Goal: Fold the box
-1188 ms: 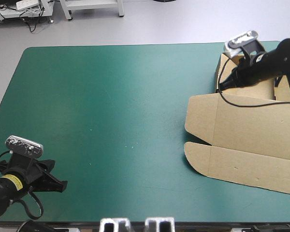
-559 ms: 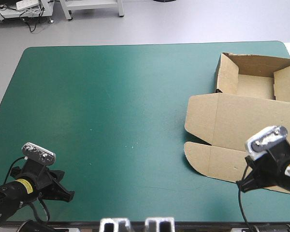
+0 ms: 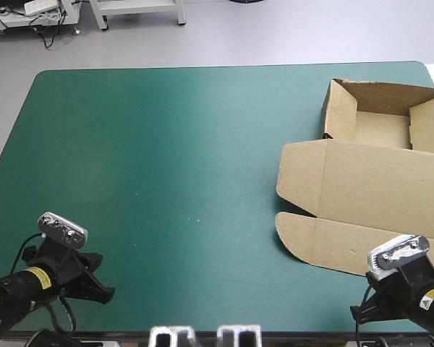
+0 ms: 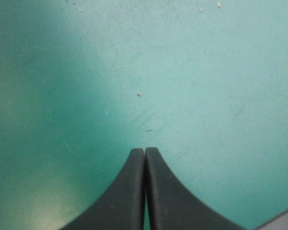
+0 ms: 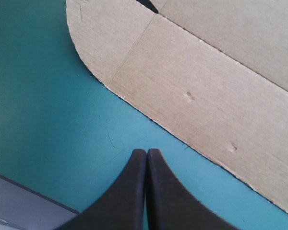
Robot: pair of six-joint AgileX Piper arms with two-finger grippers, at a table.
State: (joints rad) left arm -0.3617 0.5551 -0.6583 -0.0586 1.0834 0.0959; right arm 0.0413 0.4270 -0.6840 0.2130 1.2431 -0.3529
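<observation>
We see the left gripper [image 4: 145, 152] pressed together over the teal-green cover [image 4: 197, 72] at the near left corner, the right gripper [image 5: 147, 152] pressed together too at the near right — just beside the near edge of the brown box [image 3: 362, 188], an open tray with lid flat, lying on the right.

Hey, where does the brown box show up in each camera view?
High view: box at the table's right side, walls raised at its far part.
Left wrist view: not in it.
Right wrist view: its lid flap just ahead of the right end effector.
Shared landmark: the flap's rounded corner.
</observation>
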